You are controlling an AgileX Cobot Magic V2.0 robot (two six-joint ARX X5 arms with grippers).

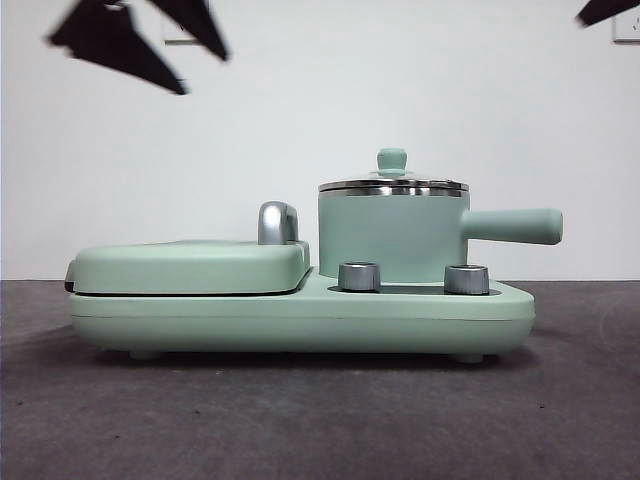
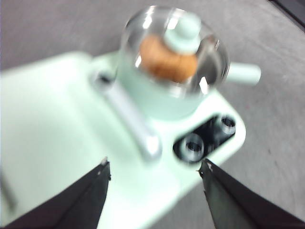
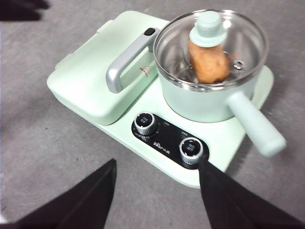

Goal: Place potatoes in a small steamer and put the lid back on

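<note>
Potato (image 3: 208,63) inside steamer (image 3: 205,102), lid (image 3: 209,29) seated on top; both grippers (image 2: 155,169) (image 3: 157,167) part open, empty; withdraw upward, clear of steamer.

Small steamer (image 3: 209,102): matt mint-green body, polished steel rim. Lid (image 3: 238,38): clear glossy glass, smooth mint knob. Potato (image 3: 208,64): rough, dull orange-brown skin. Grill plate (image 3: 90,81): satin mint finish, brushed chrome handle (image 3: 125,67). Worktop (image 3: 47,143): grey, matt, faintly textured.
</note>
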